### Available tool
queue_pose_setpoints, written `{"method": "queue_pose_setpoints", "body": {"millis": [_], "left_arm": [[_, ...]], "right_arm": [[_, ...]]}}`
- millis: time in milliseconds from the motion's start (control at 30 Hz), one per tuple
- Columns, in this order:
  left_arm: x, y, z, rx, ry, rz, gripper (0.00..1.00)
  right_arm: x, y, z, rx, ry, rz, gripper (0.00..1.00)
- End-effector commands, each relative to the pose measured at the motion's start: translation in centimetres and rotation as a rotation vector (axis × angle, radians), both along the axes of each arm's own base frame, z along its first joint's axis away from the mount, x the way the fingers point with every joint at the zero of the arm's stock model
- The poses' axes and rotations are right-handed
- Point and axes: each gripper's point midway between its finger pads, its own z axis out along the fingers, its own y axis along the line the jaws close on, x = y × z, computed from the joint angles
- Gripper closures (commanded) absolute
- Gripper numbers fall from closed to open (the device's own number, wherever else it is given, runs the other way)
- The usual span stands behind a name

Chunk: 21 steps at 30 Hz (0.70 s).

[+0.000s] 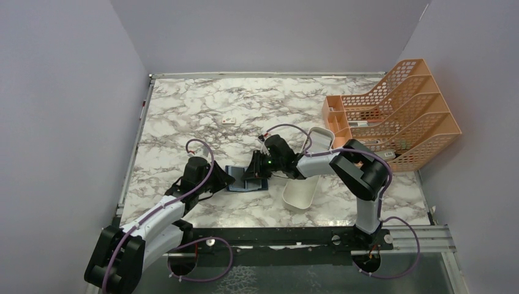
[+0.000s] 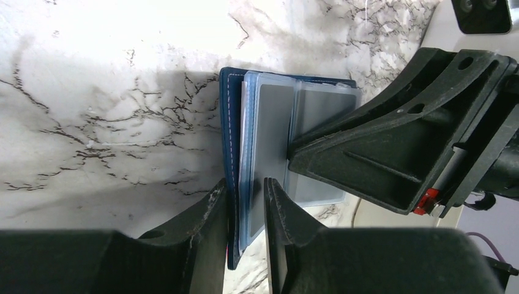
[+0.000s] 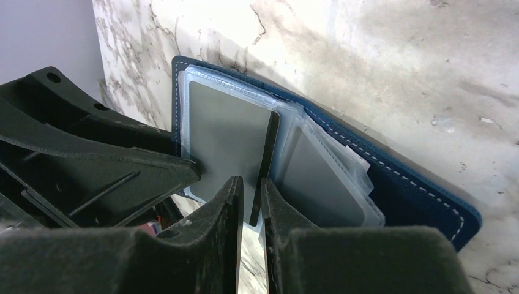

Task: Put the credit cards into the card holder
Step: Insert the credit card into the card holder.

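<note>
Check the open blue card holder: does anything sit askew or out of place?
Yes. One flat dark grey card looks only partly inside a clear plastic sleeve of the navy-blue bifold card holder. Its near edge juts out, close to the right hand, not yet fully seated.

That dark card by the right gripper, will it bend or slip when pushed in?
The credit card looks straight edge-on, so probably stiff. Its smooth faces may slip in the right gripper against sleeves of the card holder.
</note>
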Motion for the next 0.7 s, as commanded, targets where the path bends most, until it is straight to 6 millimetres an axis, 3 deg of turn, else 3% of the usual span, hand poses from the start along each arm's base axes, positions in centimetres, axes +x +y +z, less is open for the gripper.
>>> {"method": "queue_pose_setpoints", "body": {"millis": [0, 367, 567, 667], "left_arm": [[0.2, -0.8, 1.0, -0.037, -0.034, -0.031, 0.7], [0.7, -0.2, 1.4, 0.019, -0.044, -0.024, 0.71], [1.1, 0.4, 1.9, 0.064, -0.051, -0.01, 0.63], [1.3, 0.8, 2.4, 0.098, -0.054, -0.003, 0.59]], "right_arm": [[-0.3, 1.0, 0.6, 0.046, -0.01, 0.041, 0.78], [0.8, -2.3, 3.3, -0.138, -0.156, 0.022, 0.65], [1.7, -4.1, 5.9, -0.22, -0.298, 0.043, 0.54], [2.3, -6.1, 7.7, -0.312, -0.394, 0.051, 0.54]]}}
